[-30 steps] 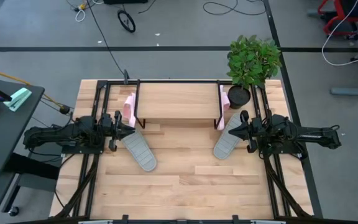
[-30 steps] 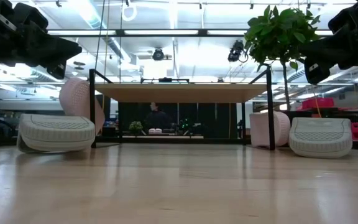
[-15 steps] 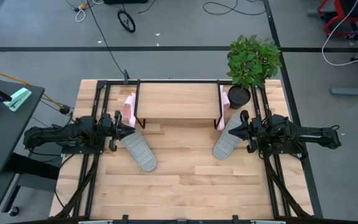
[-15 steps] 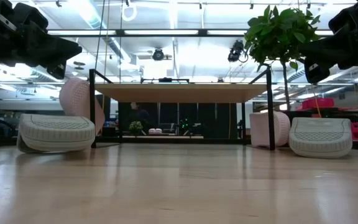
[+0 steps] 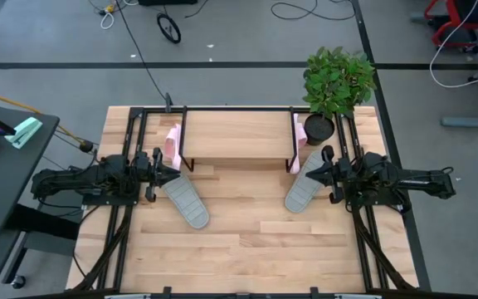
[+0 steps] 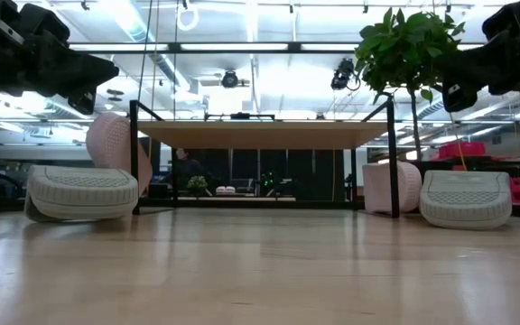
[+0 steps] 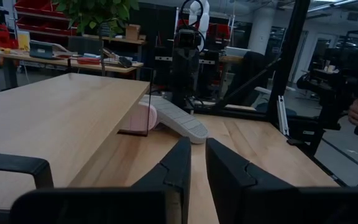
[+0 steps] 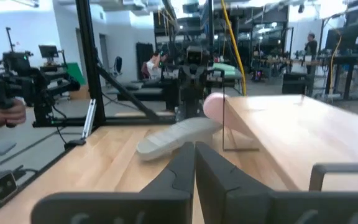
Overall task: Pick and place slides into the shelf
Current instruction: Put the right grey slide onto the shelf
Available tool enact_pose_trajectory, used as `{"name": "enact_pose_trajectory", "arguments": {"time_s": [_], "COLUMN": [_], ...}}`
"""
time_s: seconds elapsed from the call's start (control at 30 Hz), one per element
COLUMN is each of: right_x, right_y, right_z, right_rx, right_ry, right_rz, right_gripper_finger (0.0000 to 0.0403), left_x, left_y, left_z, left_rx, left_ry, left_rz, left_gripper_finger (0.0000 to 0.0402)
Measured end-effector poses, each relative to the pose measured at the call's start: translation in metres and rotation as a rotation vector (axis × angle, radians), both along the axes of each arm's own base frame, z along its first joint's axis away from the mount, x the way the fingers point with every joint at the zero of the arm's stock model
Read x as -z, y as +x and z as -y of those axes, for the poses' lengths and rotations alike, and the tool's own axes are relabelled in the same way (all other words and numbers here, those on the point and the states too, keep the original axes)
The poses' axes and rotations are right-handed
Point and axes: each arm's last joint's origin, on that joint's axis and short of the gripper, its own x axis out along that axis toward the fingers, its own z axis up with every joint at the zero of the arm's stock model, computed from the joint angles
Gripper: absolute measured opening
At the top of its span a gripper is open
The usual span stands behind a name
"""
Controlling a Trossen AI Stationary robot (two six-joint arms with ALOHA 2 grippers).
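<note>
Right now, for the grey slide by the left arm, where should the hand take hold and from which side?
Probably the raised end of the grey slide, approached from above. It lies sole-up and tilted on the table, angled away from the shelf, and that end is propped up off the table, giving the left hand something to close across. The strap underneath looks harder to reach.

Left arm stretched low along the left side, left tool (image 5: 158, 170) pointing inward toward the middle, held above the surface, fingers (image 7: 178, 163) close together with only a thin gap. Right arm mirrored on the right side, right tool (image 5: 325, 170) likewise pointing inward and raised, fingers (image 8: 182, 163) nearly touching. Neither holding anything.
</note>
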Motion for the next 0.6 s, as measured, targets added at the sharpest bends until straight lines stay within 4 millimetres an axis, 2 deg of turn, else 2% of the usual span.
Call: {"name": "enact_pose_trajectory", "arguments": {"time_s": [0.27,0.43,0.6], "right_x": [-0.009,-0.004,0.003], "right_y": [-0.001,-0.001,0.000], "right_z": [0.000,0.000,0.000], "right_rx": [-0.001,-0.002,-0.007], "right_ry": [-0.001,0.010,0.101], "right_rz": [0.058,0.010,-0.063], "right_gripper_finger": [0.0019,0.0019,0.0019], "left_x": [0.000,0.000,0.000], "left_y": [0.000,0.000,0.000], "left_z": [0.000,0.000,0.000], "left_rx": [0.000,0.000,0.000], "left_ry": [0.000,0.000,0.000], "left_rz": [-0.001,-0.001,-0.001], "left_gripper_finger": [0.0064,0.0060,0.0054]}}
